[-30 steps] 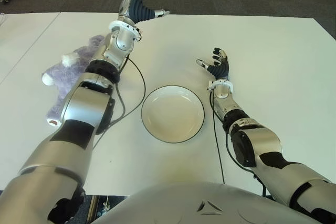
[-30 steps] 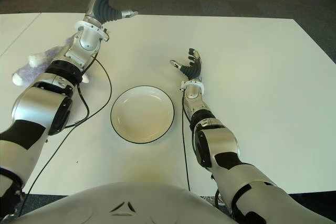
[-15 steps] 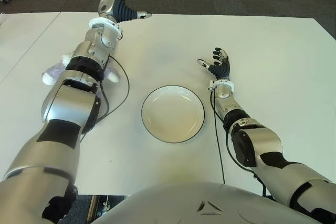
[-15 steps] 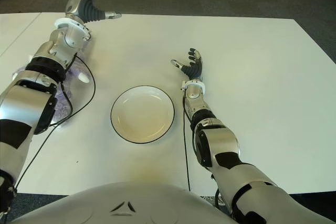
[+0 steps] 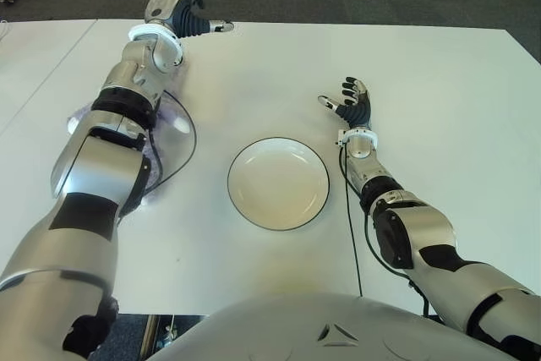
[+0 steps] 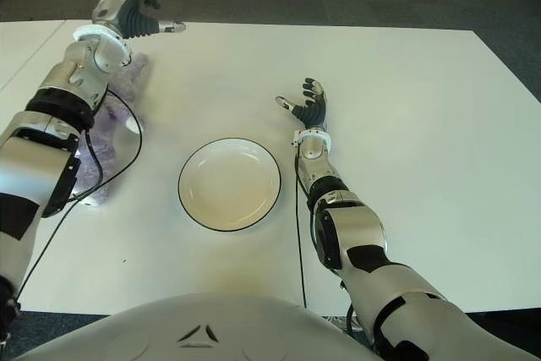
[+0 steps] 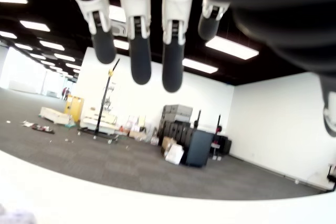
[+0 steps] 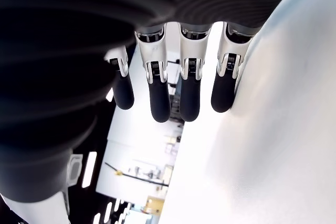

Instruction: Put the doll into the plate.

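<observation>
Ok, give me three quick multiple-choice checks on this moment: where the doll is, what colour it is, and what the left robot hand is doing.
1. Where is the doll?
A. in the plate
B. on the table left of the plate, partly under the left arm
C. in the right robot hand

2. Its colour?
A. purple
B. green
C. red

3. The left robot hand is:
A. gripping the doll
B. open, holding nothing
C. pressing into the plate

Answers: 1 B, it lies beside the empty plate. 2 A, lilac plush shows. 3 B, its fingers are spread over the table's far edge.
</observation>
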Controlling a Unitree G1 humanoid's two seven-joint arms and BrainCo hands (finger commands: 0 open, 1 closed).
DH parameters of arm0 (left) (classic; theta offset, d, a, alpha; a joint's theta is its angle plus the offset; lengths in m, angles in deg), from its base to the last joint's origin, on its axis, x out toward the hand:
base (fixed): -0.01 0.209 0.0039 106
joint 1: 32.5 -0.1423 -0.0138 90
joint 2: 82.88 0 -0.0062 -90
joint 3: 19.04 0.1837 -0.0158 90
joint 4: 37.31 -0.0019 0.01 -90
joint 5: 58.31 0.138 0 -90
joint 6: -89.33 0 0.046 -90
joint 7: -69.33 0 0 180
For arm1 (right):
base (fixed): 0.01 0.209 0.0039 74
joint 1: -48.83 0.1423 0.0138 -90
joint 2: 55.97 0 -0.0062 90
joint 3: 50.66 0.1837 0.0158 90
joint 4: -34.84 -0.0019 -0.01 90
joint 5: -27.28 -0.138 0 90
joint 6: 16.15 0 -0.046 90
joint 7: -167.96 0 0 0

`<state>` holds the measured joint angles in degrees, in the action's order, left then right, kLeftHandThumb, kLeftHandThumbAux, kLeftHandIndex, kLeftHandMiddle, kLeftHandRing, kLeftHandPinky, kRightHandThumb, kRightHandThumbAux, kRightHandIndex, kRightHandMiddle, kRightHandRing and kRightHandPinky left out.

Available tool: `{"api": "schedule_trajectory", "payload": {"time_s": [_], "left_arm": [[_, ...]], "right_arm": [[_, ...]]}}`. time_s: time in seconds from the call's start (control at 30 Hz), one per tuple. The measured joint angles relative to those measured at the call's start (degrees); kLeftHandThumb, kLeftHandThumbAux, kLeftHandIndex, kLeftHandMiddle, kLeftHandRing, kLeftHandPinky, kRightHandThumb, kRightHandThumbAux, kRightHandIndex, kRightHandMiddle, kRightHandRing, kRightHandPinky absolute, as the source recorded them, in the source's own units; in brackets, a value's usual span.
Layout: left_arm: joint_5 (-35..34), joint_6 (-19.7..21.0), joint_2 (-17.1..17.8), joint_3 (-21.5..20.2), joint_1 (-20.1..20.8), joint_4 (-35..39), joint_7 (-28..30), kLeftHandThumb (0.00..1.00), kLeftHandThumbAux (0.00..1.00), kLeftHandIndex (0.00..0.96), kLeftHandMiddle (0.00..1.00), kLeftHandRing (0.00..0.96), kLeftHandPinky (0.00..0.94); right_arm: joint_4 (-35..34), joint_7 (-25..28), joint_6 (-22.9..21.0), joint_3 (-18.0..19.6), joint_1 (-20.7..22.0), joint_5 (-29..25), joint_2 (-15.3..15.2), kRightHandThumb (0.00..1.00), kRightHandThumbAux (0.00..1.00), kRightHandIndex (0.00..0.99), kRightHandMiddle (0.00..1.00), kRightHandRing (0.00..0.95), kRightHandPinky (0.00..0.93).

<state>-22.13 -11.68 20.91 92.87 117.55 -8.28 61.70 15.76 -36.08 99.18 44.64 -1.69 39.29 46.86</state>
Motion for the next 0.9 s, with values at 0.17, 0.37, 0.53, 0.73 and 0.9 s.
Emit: {"api": "schedule_trajectory", "payload": {"time_s": [0.17,0.37,0.53,0.73,0.9], "left_arm": [[1.2,2.8,1.1,2.1,0.0,0.8,7.0,0.0,0.219,0.0,0.086,0.114,0.024],[2.6,5.7,2.6,3.8,-0.2,3.8,11.5,0.0,0.238,0.0,0.022,0.079,0.0],[3.2,7.8,3.9,4.1,-0.6,8.0,15.0,0.0,0.267,0.0,0.018,0.085,0.0],[3.4,9.8,5.5,4.1,-1.3,12.8,19.2,0.0,0.281,0.0,0.036,0.172,0.0],[3.5,10.3,6.9,4.3,-2.6,16.5,23.9,0.0,0.284,0.0,0.09,0.372,0.0]], "right_arm": [[0.0,0.1,0.0,0.0,0.0,0.0,-0.1,0.005,0.769,0.172,0.232,0.239,0.245],[0.0,0.1,0.0,0.0,0.0,0.0,-0.2,0.001,0.766,0.169,0.232,0.239,0.241],[0.0,0.3,0.1,0.0,0.0,0.0,-0.2,0.003,0.765,0.169,0.224,0.234,0.246],[0.0,0.6,0.2,0.2,0.0,-0.1,-0.2,0.01,0.768,0.173,0.228,0.237,0.247],[0.0,0.9,0.6,0.3,-0.1,-0.3,-0.3,0.015,0.777,0.178,0.23,0.237,0.241]]}}
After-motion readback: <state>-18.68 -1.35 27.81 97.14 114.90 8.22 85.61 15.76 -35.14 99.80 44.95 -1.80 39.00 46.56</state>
